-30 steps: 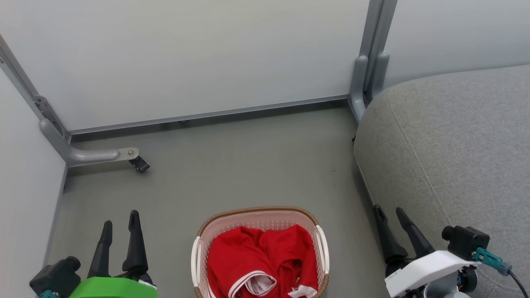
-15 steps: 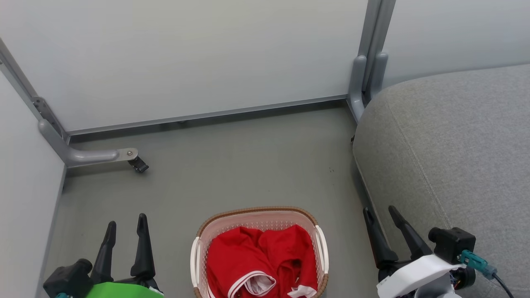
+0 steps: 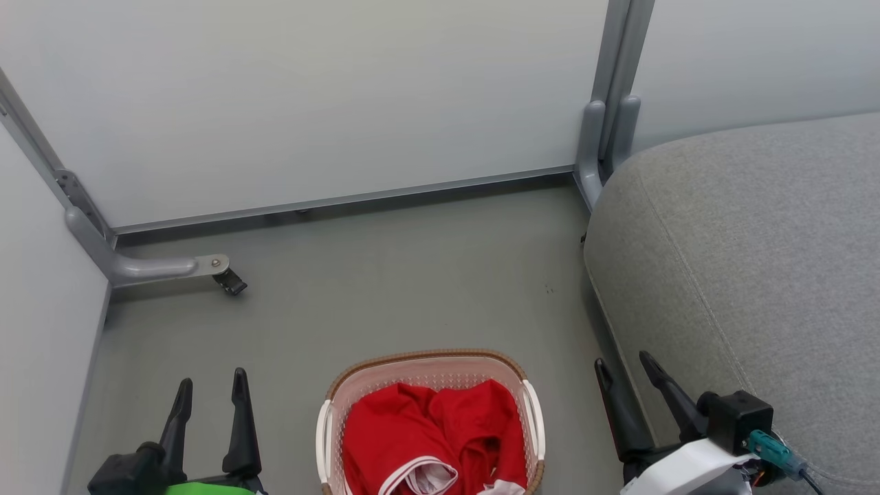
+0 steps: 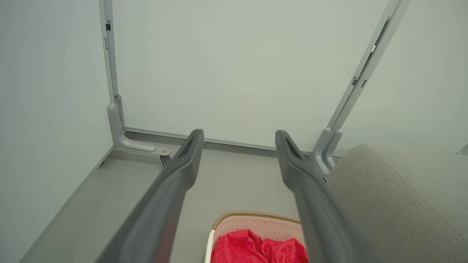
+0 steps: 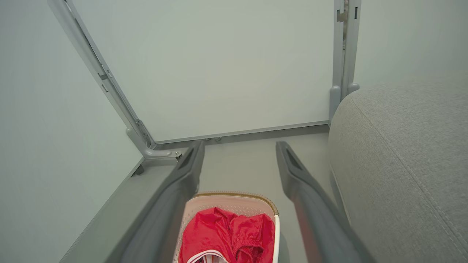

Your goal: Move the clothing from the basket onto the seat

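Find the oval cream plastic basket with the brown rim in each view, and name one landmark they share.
Head view: the oval cream plastic basket, bottom centre, cut by the lower edge.
Left wrist view: basket at the bottom, right of centre, between the jaws.
Right wrist view: basket at bottom centre, between the jaws.
Shared landmark: the large grey fabric seat, right of the basket in every view.

I'm looking into a small corner boxed in by pale partitions: a back panel straight ahead and a side panel on the left. A grey metal post stands at the right, with a rail along the bottom. The floor is a plain, dull grey-green. A curved foot sticks out from the left corner, with a little black caster at its tip. The light's soft and even.
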Motion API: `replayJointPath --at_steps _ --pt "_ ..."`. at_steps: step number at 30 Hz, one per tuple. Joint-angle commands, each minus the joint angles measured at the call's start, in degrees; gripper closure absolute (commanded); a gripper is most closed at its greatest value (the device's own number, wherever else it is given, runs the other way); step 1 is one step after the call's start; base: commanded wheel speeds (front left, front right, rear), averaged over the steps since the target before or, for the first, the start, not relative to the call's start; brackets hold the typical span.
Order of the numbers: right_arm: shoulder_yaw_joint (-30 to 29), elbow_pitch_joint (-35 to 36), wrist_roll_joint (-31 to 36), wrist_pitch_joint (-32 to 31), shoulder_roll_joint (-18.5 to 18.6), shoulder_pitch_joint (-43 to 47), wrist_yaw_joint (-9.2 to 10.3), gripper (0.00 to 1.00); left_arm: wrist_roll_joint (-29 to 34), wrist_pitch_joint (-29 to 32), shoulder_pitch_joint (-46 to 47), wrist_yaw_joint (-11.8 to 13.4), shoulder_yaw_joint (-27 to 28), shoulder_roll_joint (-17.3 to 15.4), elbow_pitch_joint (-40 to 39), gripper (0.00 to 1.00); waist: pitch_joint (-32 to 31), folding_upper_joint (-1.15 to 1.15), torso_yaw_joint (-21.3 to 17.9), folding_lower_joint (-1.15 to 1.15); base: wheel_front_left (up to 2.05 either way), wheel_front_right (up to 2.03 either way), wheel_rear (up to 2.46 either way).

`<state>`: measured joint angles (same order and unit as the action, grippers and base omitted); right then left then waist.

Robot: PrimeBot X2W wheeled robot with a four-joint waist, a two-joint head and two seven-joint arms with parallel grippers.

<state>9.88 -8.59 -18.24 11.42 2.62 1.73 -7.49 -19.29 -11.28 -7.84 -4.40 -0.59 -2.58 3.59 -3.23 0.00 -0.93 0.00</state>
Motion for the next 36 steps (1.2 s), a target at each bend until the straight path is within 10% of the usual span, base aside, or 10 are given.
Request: replayJointPath --at_steps 1,36 --pt "0.2 0.3 1.4 0.5 0.3 0.4 -0.01 0.0 1.5 -0.6 -0.9 0.3 0.0 -0.4 -0.3 0.0 -0.1 0.0 0.0 0.0 0.0 0.0 0.0" --pt "2.1 0.6 13.1 3.9 0.4 2.6 0.0 0.0 15.5 -3.9 -4.3 0.2 -2.0 -0.5 -1.3 0.0 -1.7 0.0 0.7 0.0 0.0 0.0 0.0"
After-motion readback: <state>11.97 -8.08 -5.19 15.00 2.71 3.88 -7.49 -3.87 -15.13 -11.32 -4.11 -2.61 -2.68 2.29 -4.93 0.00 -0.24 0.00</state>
